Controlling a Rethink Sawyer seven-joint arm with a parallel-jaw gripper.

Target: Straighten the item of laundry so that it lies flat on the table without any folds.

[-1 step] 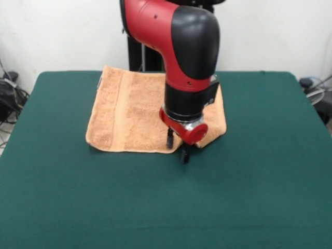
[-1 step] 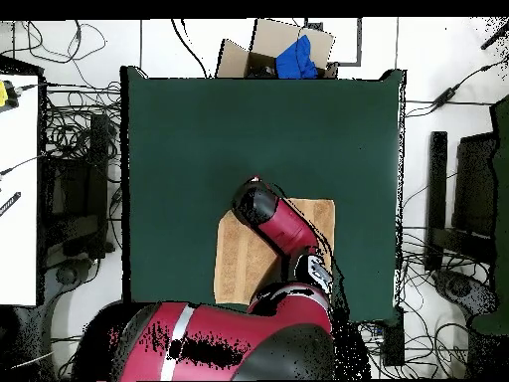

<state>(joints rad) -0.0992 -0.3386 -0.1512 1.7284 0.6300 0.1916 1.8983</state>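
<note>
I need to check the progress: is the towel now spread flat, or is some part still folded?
Mostly spread, not fully flat. The towel lies open on the table, but its corner beside the hand looks turned over.

The table (image 1: 249, 197), dark green all over, carries just one thing: the item of laundry (image 1: 129, 111), an orange-tan towel. The gripper (image 1: 177, 146) is down at the towel's front edge, where one corner bunches just beside it. From there the cloth spreads back, away behind the tool toward the table's far edge. Bare green runs wide on the tool's other sides.
</note>
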